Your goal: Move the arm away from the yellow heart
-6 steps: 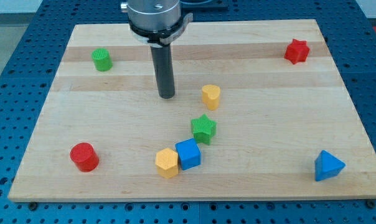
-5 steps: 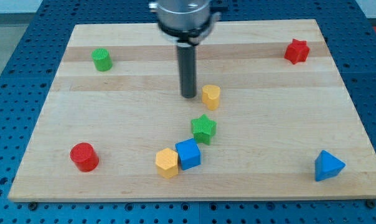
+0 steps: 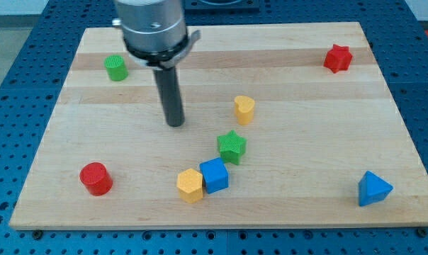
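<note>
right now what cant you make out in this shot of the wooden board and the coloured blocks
- Arm above the metal collar: cut off by the view's top edge.
- Strip of wooden board behind the dark rod: hidden by rod and collar.
- Blue cube and orange hexagonal block: touching or a hair apart, too close to tell.
- My tip is visible, well to the view's left of the yellow heart.

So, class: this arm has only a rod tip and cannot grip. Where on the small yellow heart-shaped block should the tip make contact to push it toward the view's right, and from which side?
Contact the small yellow heart-shaped block on its left face, coming from the view's left. My tip already sits to its left, apart from it, with bare wooden board between them.
</note>
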`<state>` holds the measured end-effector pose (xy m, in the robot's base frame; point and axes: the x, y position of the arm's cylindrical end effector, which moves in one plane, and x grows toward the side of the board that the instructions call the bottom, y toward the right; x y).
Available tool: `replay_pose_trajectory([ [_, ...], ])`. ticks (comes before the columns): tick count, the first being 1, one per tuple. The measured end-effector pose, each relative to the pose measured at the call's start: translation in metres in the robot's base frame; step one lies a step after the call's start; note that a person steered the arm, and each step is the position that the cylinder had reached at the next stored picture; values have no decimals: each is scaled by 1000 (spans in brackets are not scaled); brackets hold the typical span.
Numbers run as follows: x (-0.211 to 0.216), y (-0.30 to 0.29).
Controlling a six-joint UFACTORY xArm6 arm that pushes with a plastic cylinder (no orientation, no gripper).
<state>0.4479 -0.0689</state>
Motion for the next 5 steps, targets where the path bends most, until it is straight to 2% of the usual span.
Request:
replay_pose_trajectory([
  [2, -36, 61],
  [4, -36, 62],
  [5, -20, 22],
])
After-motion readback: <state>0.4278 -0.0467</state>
